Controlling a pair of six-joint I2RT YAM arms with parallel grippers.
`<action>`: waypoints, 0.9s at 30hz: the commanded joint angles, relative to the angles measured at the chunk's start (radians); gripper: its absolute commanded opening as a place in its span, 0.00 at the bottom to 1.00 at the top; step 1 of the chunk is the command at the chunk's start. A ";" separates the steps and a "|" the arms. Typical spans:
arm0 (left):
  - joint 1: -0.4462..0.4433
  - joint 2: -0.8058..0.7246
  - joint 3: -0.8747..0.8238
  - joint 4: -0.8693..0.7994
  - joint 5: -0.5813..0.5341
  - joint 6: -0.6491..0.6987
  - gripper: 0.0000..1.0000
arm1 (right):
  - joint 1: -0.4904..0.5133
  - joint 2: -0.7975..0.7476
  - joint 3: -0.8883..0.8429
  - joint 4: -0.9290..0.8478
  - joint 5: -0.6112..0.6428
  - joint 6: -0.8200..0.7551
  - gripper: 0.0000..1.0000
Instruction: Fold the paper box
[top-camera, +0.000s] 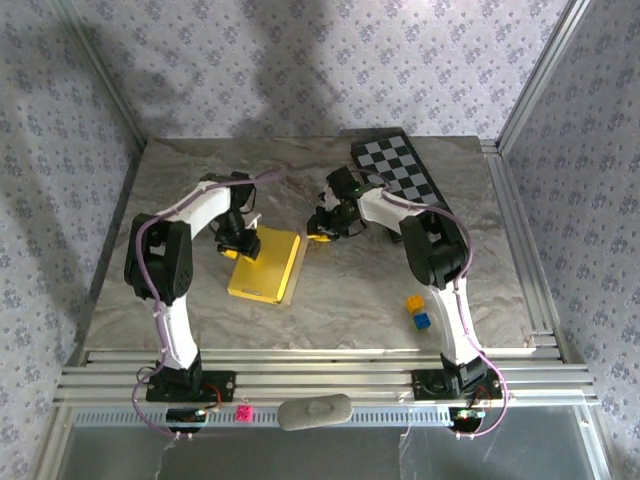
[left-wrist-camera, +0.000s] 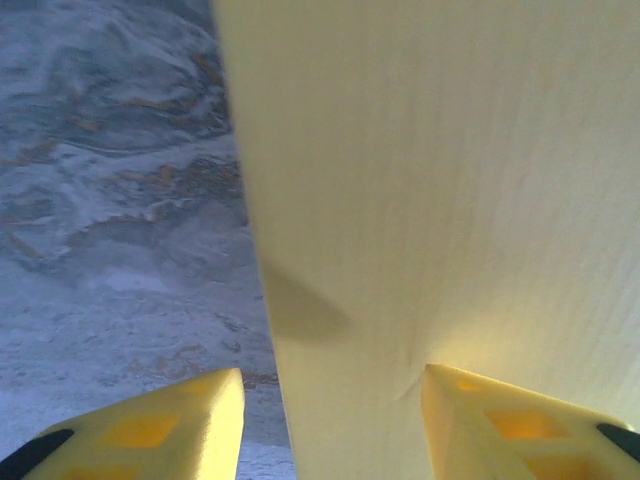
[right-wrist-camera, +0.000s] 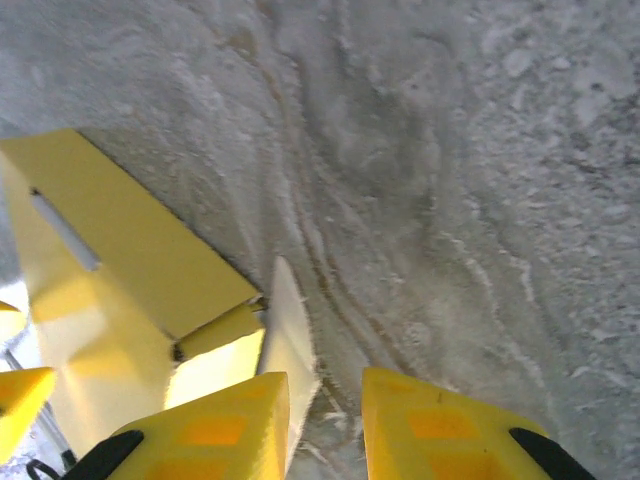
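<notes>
The left gripper (left-wrist-camera: 332, 378) has its fingers (left-wrist-camera: 170, 430) spread astride the edge of the paper box (left-wrist-camera: 430, 180), one of them clear of the sheet. The right gripper (right-wrist-camera: 325, 378) has its fingers (right-wrist-camera: 440, 430) narrowly parted on nothing, with a pale flap (right-wrist-camera: 290, 330) just beside one. The box lies flat on the marble table (top-camera: 380, 290) between the arms

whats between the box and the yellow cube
Nothing: in the top view, only bare table lies between the box and the yellow cube.
</notes>
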 joint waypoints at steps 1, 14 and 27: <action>0.004 -0.071 0.026 0.021 0.027 -0.093 0.51 | -0.006 0.025 0.035 -0.041 -0.008 -0.081 0.27; 0.104 -0.141 -0.172 0.122 0.269 -0.236 0.51 | -0.006 0.107 0.127 -0.071 -0.096 -0.153 0.26; 0.113 -0.088 -0.177 0.153 0.270 -0.235 0.51 | 0.026 0.096 0.140 -0.084 -0.049 -0.182 0.09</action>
